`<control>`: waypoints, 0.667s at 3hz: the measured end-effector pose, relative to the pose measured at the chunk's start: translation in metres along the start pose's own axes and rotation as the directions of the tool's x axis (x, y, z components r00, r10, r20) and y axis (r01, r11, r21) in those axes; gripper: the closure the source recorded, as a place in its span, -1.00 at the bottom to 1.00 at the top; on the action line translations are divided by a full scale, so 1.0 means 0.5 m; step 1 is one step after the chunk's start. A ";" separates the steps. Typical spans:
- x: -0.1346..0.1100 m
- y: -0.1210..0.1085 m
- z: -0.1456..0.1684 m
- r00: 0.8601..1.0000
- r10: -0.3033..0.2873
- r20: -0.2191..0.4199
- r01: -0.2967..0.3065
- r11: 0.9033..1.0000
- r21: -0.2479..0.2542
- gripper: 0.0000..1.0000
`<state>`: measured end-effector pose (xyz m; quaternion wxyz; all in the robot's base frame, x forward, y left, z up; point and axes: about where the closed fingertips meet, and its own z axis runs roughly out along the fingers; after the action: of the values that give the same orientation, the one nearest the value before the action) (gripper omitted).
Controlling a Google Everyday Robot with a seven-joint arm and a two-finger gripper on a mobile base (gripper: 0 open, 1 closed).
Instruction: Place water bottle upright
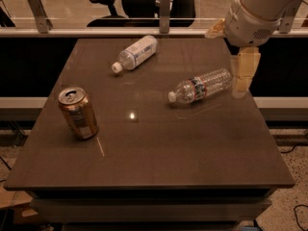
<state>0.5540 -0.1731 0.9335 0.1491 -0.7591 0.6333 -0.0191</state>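
The water bottle (pixel 202 86) lies on its side right of the middle of the dark table (pixel 159 158). It is clear and ribbed, with a narrow red-and-dark band; its white cap points left toward the front. My gripper (pixel 243 76) hangs down from the upper right, just past the bottle's base end at the table's right edge. It holds nothing that I can see. I cannot tell whether it touches the bottle.
A second bottle with a wide white label (pixel 136 53) lies on its side at the back of the table. A gold soda can (pixel 78 112) stands at the front left. A rail with posts (pixel 163 13) and an office chair (pixel 108 6) are behind the table.
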 end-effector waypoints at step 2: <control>-0.009 -0.029 0.089 0.997 0.014 -0.073 -0.015 1.000 -0.009 -1.00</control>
<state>0.5766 -0.1573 0.8955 0.1224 -0.7539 0.6440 -0.0427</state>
